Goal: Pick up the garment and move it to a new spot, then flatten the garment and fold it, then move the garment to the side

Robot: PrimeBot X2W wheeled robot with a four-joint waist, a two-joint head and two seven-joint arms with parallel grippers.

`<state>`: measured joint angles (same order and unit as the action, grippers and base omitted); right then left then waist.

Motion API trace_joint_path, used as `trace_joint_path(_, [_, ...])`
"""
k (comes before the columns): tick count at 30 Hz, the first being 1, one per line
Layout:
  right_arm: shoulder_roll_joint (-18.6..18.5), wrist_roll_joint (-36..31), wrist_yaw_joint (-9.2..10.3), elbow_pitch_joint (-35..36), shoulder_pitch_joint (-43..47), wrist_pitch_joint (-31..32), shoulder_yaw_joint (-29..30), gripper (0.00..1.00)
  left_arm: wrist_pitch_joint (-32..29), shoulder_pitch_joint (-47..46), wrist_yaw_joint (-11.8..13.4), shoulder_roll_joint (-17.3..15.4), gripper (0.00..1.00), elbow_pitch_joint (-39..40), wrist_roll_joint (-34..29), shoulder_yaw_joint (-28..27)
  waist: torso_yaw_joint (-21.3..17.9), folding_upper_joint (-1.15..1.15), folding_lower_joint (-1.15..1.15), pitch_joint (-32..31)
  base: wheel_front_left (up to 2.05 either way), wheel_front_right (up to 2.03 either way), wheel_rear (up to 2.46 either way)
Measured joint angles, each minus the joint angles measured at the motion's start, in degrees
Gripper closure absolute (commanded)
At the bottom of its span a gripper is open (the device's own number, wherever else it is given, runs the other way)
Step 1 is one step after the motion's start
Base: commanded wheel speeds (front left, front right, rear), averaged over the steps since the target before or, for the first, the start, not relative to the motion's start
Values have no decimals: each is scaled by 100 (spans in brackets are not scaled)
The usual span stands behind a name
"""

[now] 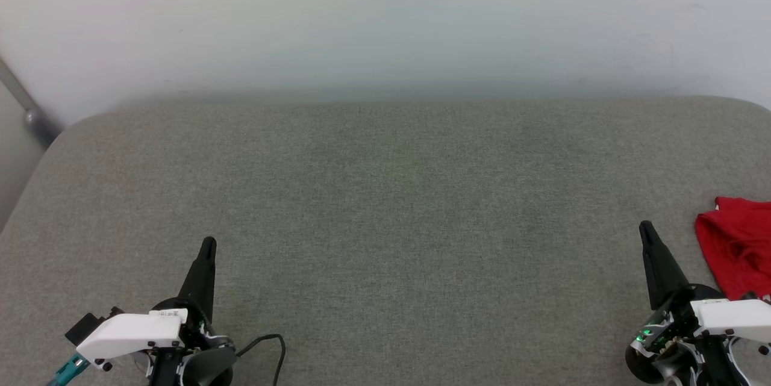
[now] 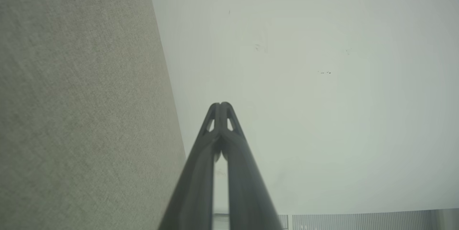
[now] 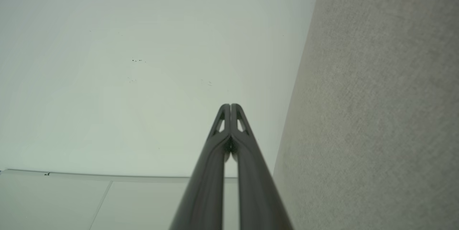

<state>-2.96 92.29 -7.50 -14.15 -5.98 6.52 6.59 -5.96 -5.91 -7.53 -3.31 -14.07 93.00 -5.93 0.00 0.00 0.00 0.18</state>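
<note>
The left gripper [image 1: 206, 247] and right gripper [image 1: 646, 229], two in all, sit low over the grey cloth surface [image 1: 385, 205]. Each wrist view looks along fingers [image 2: 200, 176] pressed together at the tips, empty, toward the pale wall [image 3: 143, 79]. The head view adds the garment [image 1: 738, 247]: one crumpled red heap just beside the right gripper, cut by the frame's edge, its lower end behind the white wrist cover [image 1: 732, 317]. One black cable [image 1: 274, 341] loops near the left wrist.

Head camera high above grey cushion [image 1: 385, 223]; both wrist cameras low alongside it, toward white wall [image 2: 322, 79].
</note>
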Motion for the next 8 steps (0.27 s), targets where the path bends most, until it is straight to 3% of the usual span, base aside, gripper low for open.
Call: trace_joint_path(8, [0, 0, 1, 0, 0, 0, 0, 100, -1, -1, -1, 4, 100, 0, -4, -8, 0, 0, 0, 0, 0, 0, 0])
